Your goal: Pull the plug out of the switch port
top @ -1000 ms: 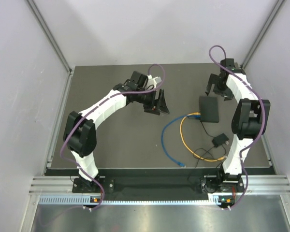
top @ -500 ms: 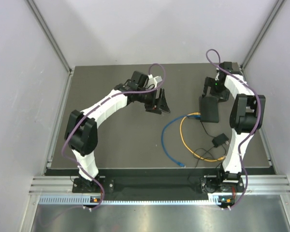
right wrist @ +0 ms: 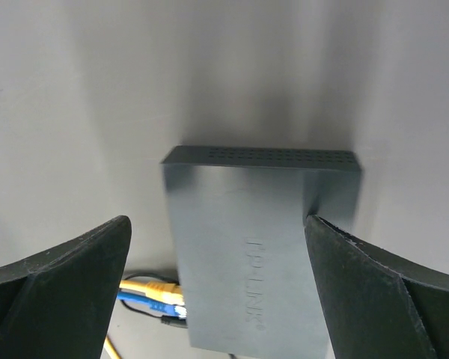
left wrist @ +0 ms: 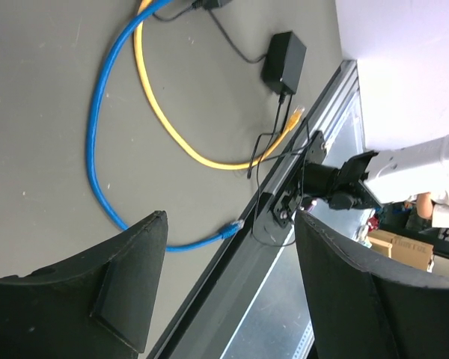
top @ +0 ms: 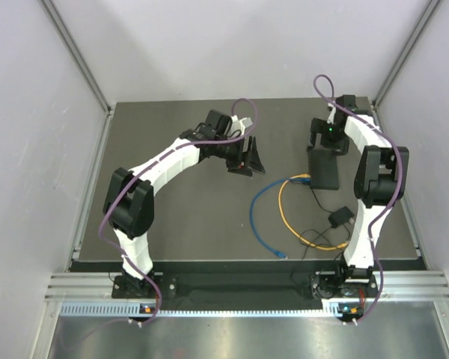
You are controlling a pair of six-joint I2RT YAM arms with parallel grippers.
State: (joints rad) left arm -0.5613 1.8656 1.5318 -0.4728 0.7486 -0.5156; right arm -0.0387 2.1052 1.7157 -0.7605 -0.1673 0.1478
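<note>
The switch [top: 325, 172], a flat black box, lies on the right half of the table [top: 172, 217], its long sides running away from you. Its ports [right wrist: 181, 295] are on the edge that faces the table's middle, toward the near corner. Two plugs are seated there: a yellow plug [right wrist: 162, 287] and, just beside it, a blue plug [right wrist: 151, 301]. A thinner black lead [right wrist: 172, 321] joins the same edge next to them. The yellow cable [top: 283, 213] and the blue cable [top: 256, 217] loop from there toward you across the table, and the blue one's free end lies near the front edge. A small black adapter [top: 340, 217] with a thin wire rests on the near side of the switch, apart from it. Your right gripper [right wrist: 217, 221] hangs over the far end of the switch, fingers spread wide, one off the left edge of the box and the other over its top, and gripping nothing. You cannot tell whether a finger touches the box. Your left gripper [left wrist: 230, 219] is above the table's middle, well apart from the switch, its fingers also parted and empty.
</note>
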